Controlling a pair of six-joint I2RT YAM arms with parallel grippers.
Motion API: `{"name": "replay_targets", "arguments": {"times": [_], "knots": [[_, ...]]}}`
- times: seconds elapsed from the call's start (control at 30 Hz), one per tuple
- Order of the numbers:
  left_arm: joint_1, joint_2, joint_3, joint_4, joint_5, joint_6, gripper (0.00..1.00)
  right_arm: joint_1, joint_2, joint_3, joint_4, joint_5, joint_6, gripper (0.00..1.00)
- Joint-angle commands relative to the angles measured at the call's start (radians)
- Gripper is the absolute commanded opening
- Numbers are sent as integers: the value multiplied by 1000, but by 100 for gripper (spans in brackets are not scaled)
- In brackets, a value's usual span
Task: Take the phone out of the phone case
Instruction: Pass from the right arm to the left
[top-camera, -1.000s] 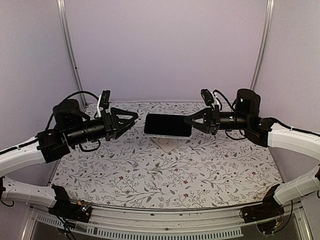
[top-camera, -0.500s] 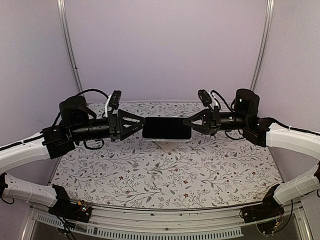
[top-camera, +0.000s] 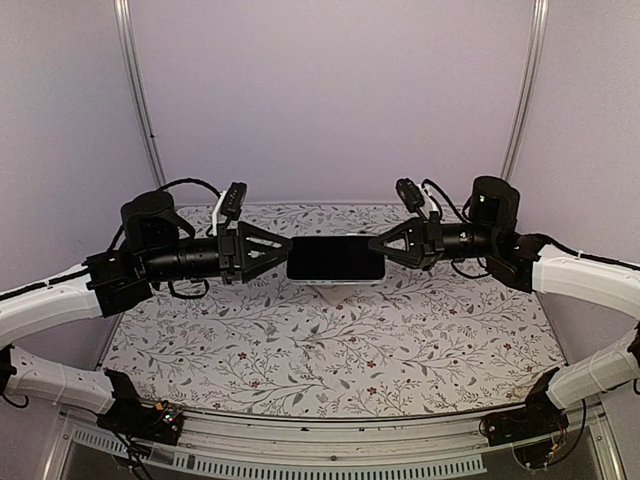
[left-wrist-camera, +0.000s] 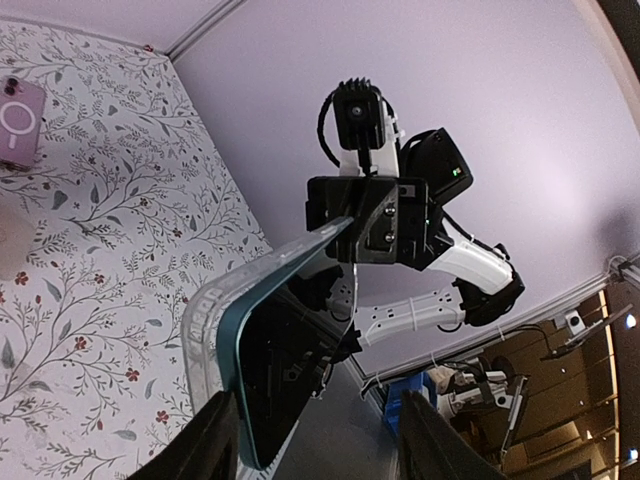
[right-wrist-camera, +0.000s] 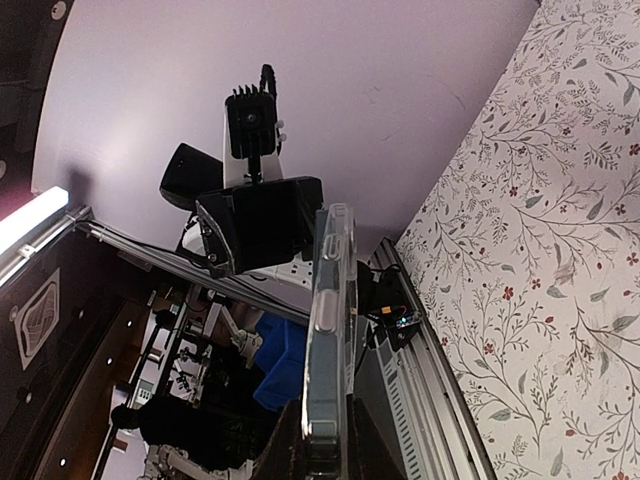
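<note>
The phone, dark screen up, hangs level above the table in a clear phone case. My right gripper is shut on its right end. In the right wrist view the case shows edge-on, pinched between the fingers. My left gripper is open with its jaws on either side of the phone's left end. In the left wrist view the phone's teal edge sits inside the clear case. It lies close to one of the fingers, and a wide gap separates it from the other.
A pale pink flat object with a ring mark lies on the floral table, under the held phone. Lilac walls enclose the back and sides. Both arm bases stand at the near corners.
My left arm has moved right until its open fingers reach the phone's left end. The right gripper has kept its hold, and the phone now sits more level.
</note>
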Motion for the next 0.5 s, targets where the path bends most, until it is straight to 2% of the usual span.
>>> {"name": "replay_targets", "arguments": {"times": [0.0, 0.47], "knots": [[6, 11, 14, 12, 34, 8, 56, 3, -11, 57, 89, -41, -11, 0], [6, -19, -5, 20, 25, 2, 55, 2, -37, 53, 108, -45, -18, 0]]}}
